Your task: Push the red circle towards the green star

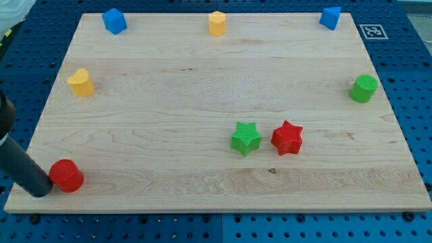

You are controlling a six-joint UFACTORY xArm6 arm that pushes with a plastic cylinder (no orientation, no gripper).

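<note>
The red circle (66, 175) lies near the board's bottom-left corner. My tip (40, 190) is at the circle's left side, touching it or nearly so, with the dark rod rising to the view's left edge. The green star (246, 138) lies right of the board's centre, far to the right of the red circle and a little higher in the view.
A red star (287, 138) sits just right of the green star. A yellow block (81, 82) is at the left, a blue cube (114, 21) top left, a yellow block (217, 23) top middle, a blue block (330, 17) top right, a green cylinder (364, 88) at the right edge.
</note>
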